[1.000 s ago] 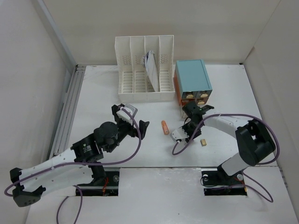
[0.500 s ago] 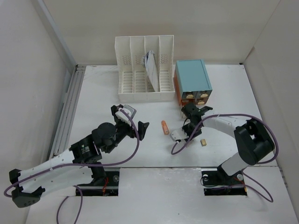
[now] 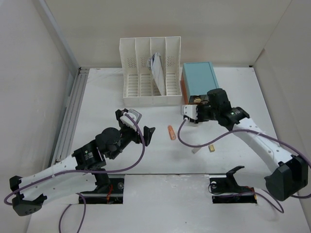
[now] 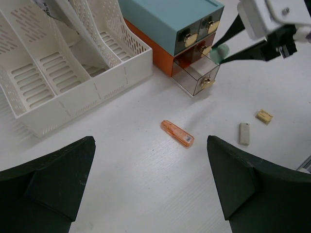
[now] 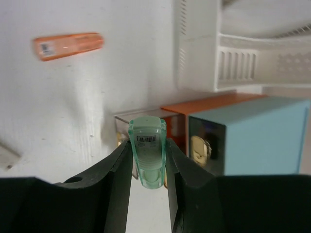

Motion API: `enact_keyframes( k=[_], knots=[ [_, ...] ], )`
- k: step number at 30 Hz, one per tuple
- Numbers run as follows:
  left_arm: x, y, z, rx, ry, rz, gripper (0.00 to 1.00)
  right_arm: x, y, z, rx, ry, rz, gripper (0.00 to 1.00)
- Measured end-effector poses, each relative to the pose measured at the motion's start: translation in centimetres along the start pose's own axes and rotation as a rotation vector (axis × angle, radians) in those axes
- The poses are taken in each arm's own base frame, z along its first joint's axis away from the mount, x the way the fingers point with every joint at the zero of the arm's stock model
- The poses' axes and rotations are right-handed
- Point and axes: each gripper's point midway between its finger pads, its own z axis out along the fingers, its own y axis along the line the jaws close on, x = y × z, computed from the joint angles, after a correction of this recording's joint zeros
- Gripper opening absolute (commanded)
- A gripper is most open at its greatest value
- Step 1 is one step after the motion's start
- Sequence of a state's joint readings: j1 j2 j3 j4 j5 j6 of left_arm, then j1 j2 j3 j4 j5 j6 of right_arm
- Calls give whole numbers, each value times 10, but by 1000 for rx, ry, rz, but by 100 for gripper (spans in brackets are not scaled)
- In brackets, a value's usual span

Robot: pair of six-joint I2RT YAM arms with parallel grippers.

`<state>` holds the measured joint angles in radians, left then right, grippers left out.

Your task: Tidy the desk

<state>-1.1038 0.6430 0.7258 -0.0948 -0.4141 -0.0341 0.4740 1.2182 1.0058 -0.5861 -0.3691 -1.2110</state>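
The right gripper (image 5: 148,162) is pinching a green translucent tube (image 5: 147,141) by its sides, with the jaws drawn in narrow around it and the barcode label facing the wrist camera. Seen from above, it is hanging at the front of the teal drawer box (image 3: 199,80), which is sitting at about 1 o'clock on the desk (image 3: 107,97). The clear bottom drawer (image 4: 197,77) is standing pulled out, so the tube is probably being held over it to drop straight in.

The left gripper (image 3: 140,124) is hovering with its jaws spread wide and nothing between them. It is facing the orange translucent tube (image 4: 177,133), which is lying flat near the desk's centre, at roughly 3 o'clock from those jaws. It looks ready to reach for that piece without crossing the other arm.

Two small beige blocks (image 4: 244,133) are lying loose at about 4 o'clock from the orange tube, apart from each other. The white file rack (image 3: 146,73) is standing at 12 o'clock against the back wall, just beside the drawer box, with papers leaning in one slot.
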Motion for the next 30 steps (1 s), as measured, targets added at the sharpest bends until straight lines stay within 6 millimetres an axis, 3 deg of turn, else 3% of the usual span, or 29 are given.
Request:
enact_keyframes(
  k=[3, 6, 17, 18, 20, 22, 28, 30],
  knots=[
    [0, 0, 0, 0, 0, 0, 100, 6, -24, -9, 121, 6, 69, 12],
    [0, 0, 0, 0, 0, 0, 100, 21, -36, -5, 185, 36, 135, 12],
    [1, 0, 1, 1, 3, 2, 100, 69, -37, 45, 145, 121, 268, 15],
    [1, -1, 1, 1, 3, 1, 100, 72, -37, 49, 140, 127, 274, 19],
    [1, -1, 1, 2, 3, 0, 100, 76, -38, 56, 135, 134, 278, 39],
    [1, -1, 1, 2, 3, 0, 100, 78, -36, 58, 127, 141, 289, 66],
    [1, -1, 1, 2, 3, 0, 100, 70, -43, 48, 163, 120, 297, 61],
    [1, -1, 1, 2, 3, 0, 100, 61, -47, 42, 179, 92, 301, 47]
  ],
)
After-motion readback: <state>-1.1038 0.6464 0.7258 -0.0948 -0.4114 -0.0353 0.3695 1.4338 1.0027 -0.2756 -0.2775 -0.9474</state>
